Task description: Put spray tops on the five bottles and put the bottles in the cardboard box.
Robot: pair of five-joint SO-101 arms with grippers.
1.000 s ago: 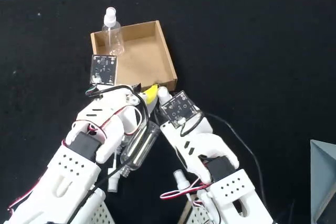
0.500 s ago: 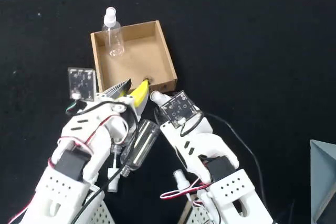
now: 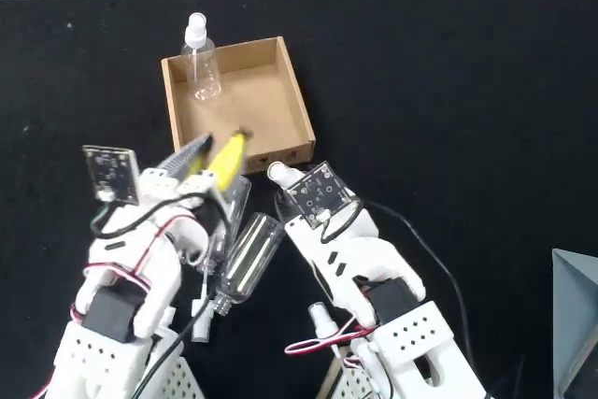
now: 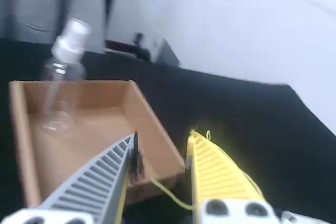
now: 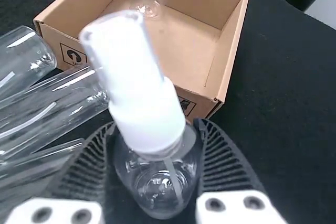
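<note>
Gripping a spray-topped bottle (image 5: 137,90) by its neck, the right gripper (image 5: 155,129) is clamped on it just outside the near corner of the cardboard box (image 5: 227,59). The left gripper (image 4: 161,137) hangs above the box's near edge, fingers spread and holding nothing. A second topped bottle (image 3: 199,67) stands in the box's far corner, and uncapped bottles (image 3: 248,254) lie on the table (image 3: 467,91) between the arms.

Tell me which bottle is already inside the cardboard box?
The upright capped bottle in the box's far corner. Bare bottles lie outside on the table; another bottle sits in the right jaws.
</note>
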